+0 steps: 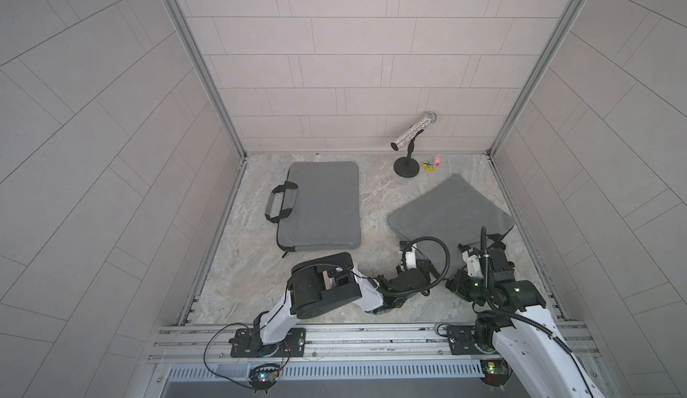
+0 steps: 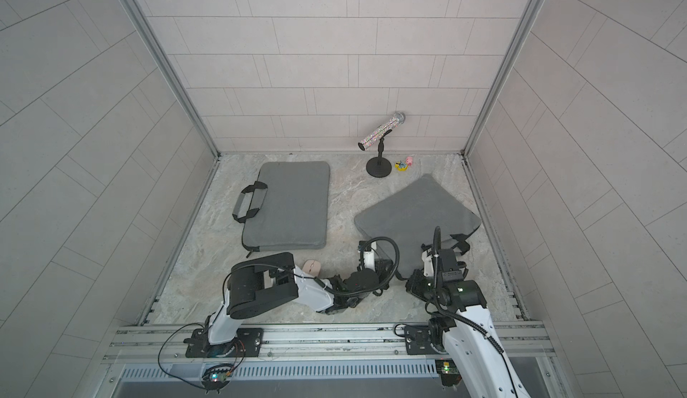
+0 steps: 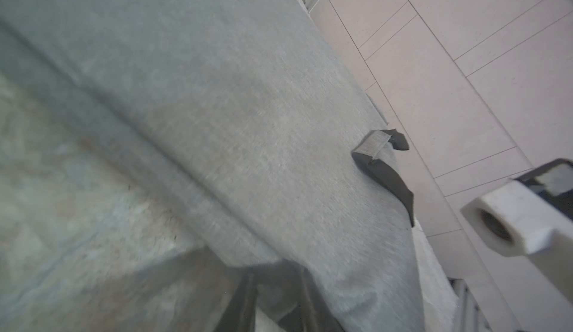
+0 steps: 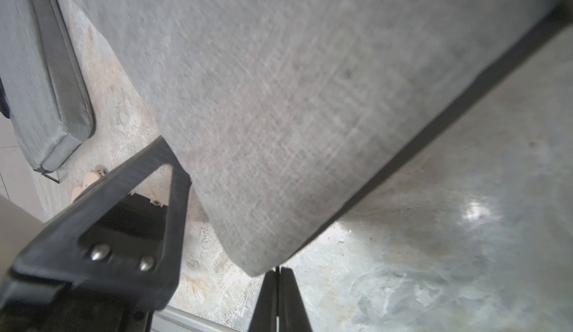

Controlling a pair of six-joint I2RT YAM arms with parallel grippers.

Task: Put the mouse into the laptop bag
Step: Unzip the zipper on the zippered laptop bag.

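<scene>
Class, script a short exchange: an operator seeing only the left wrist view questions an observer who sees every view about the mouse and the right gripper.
Operator: I see mostly grey fabric. Where is the mouse?
Observer: In a top view the mouse lies on the table, beside the left arm.
Operator: And the right gripper?
Observer: The right gripper is shut at a corner of the tilted bag; whether it pinches fabric, I cannot tell.

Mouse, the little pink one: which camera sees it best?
A top view wins: most of the mouse shows there, lying on the table beside the left arm. Yet in a top view that arm covers it. The right wrist view catches only a pink sliver. The left wrist view shows none; it is mostly grey bag.
</scene>
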